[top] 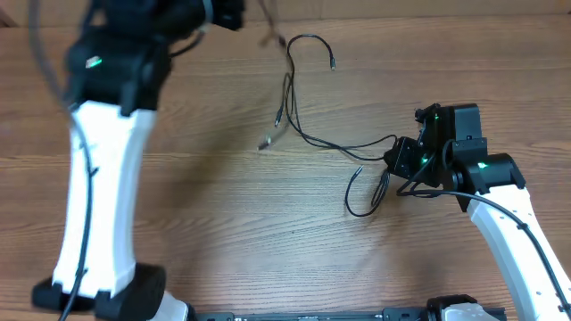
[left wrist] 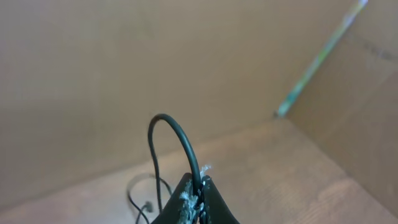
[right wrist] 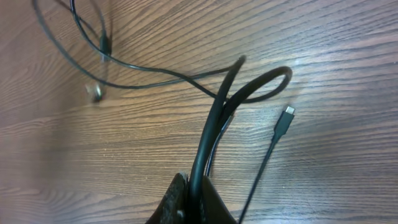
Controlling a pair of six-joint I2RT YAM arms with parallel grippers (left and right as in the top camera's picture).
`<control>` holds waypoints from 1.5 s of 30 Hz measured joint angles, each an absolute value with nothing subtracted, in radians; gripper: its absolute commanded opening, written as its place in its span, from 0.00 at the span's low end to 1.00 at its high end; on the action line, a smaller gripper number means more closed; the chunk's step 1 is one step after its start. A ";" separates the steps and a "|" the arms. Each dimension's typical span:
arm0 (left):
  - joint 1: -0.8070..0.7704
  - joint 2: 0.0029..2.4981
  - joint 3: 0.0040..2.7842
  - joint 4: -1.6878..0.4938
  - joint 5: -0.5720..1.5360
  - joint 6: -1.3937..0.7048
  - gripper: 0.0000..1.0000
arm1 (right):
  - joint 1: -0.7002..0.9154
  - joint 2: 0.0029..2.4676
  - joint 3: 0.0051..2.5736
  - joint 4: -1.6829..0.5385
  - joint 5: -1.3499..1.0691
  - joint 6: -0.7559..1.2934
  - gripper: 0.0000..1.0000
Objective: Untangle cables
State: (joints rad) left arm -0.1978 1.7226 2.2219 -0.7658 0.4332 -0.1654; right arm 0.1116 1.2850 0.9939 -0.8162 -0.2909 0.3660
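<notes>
Lying near the middle of the wooden bench (top: 205,223), the cables (top: 314,140) are running with their long axis from the far centre toward the near right. One strand is lifting off the wood at the far end, and a small loop is curling back at the near end. Bare wood is stretching wide to the left of the tangle and toward the near edge. On the right there is less room.

The right claw (right wrist: 191,202) is sitting low beside that near loop, its fingers pressing together on a doubled black strand that is pointing straight ahead of it. Its wrist view is showing a USB-C plug (right wrist: 286,117) lying free just right of the held loop, and a blurred silver plug (right wrist: 94,92) farther left.

The left claw (left wrist: 198,200) is hanging high above the far side, clamping shut on a single strand that is arching upward. Its camera is showing a brown wall (left wrist: 124,62) behind the bench.
</notes>
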 measured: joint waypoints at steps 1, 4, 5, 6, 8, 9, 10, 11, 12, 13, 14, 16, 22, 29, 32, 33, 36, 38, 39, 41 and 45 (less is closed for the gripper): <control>-0.174 1.700 2.222 -0.762 0.439 -0.165 0.04 | 0.112 1.285 0.994 -0.816 -0.291 0.366 0.04; -0.097 1.644 2.222 -0.759 0.447 -0.165 0.04 | 0.112 1.285 0.994 -0.816 -0.288 0.366 0.04; -0.067 1.629 2.222 -0.759 0.446 -0.165 0.04 | 0.112 1.285 0.994 -0.816 -0.288 0.366 0.04; -0.031 1.612 2.222 -0.761 0.445 -0.165 0.04 | 0.112 1.285 0.994 -0.816 -0.288 0.366 0.04; 0.030 1.593 2.222 -0.767 0.442 -0.165 0.04 | 0.112 1.285 0.994 -0.816 -0.288 0.366 0.04; 0.060 1.584 2.222 -0.769 0.442 -0.165 0.04 | 0.112 1.285 0.994 -0.816 -0.288 0.366 0.04; 0.094 1.575 2.222 -0.770 0.441 -0.165 0.04 | 0.112 1.285 0.994 -0.816 -0.288 0.366 0.04; 0.123 1.568 2.222 -0.770 0.439 -0.166 0.04 | 0.112 1.285 0.994 -0.816 -0.288 0.366 0.04; 0.153 1.562 2.222 -0.770 0.438 -0.167 0.04 | 0.112 1.285 0.994 -0.815 -0.288 0.366 0.04; 0.183 1.557 2.222 -0.770 0.438 -0.173 0.04 | 0.112 1.285 0.994 -0.816 -0.287 0.366 0.04; 0.216 1.551 2.222 -0.770 0.437 -0.179 0.04 | 0.112 1.285 0.994 -0.816 -0.288 0.366 0.04; 0.280 1.544 2.222 -0.771 0.438 -0.191 0.04 | 0.112 1.285 0.994 -0.816 -0.287 0.366 0.04; 0.476 1.540 2.222 -0.788 0.412 -0.263 0.04 | 0.112 1.285 0.994 -0.816 -0.287 0.365 0.04; 0.637 1.539 2.222 -0.828 0.321 -0.366 0.04 | 0.112 1.285 0.994 -0.815 -0.286 0.366 0.04; 0.643 1.539 2.222 -0.885 0.234 -0.395 0.04 | 0.112 1.285 0.994 -0.816 -0.284 0.366 0.04; 0.643 1.539 2.222 -0.905 0.197 -0.408 0.04 | 0.112 1.285 0.994 -0.815 -0.284 0.366 0.04; 0.643 1.539 2.222 -0.942 0.118 -0.424 0.04 | 0.112 1.285 0.994 -0.816 -0.284 0.366 0.04; 0.643 1.540 2.222 -0.957 0.088 -0.428 0.04 | 0.112 1.285 0.994 -0.817 -0.284 0.366 0.04; 0.643 1.541 2.222 -0.963 0.075 -0.429 0.04 | 0.112 1.285 0.994 -0.816 -0.284 0.366 0.04; 0.643 1.554 2.223 -0.982 0.058 -0.432 0.04 | 0.112 1.285 0.994 -0.816 -0.284 0.366 0.04; 0.643 1.614 2.223 -1.050 0.052 -0.439 0.04 | 0.112 1.285 0.994 -0.816 -0.284 0.366 0.04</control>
